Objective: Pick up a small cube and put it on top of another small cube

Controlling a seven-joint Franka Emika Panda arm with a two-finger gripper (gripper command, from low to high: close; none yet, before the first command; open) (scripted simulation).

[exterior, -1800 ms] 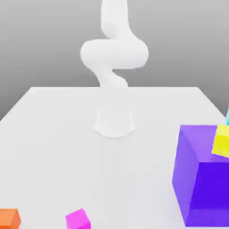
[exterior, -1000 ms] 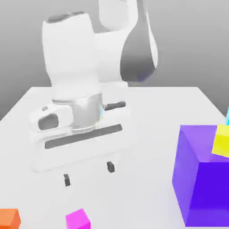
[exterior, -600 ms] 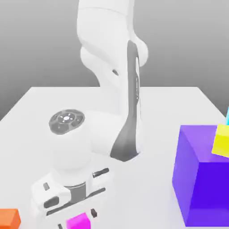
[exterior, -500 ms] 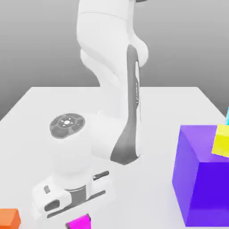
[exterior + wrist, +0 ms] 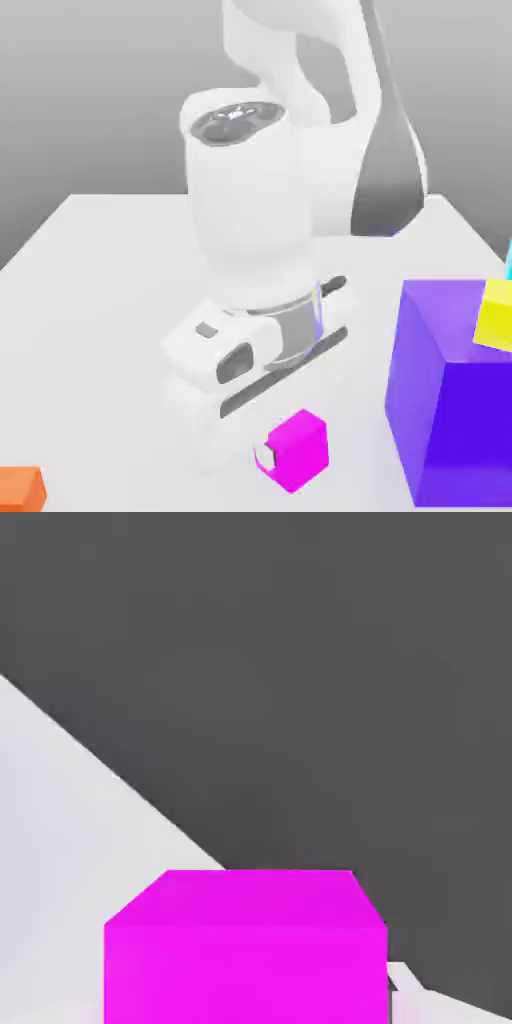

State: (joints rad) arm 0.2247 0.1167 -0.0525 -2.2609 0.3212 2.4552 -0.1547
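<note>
One small cube, magenta, sits clamped in the hand just under the wrist, off the table; looks light, rigid, smooth-faced, so squeeze opposite flat sides mid-height to stop slipping.

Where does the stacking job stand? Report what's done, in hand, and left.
Done: the gripper is shut on the small magenta cube, which looks lifted off the white table. In hand: that cube is carried under the hand, between the orange cube and the purple block. Left: setting it on another small cube, such as the orange one or the yellow cube.
</note>
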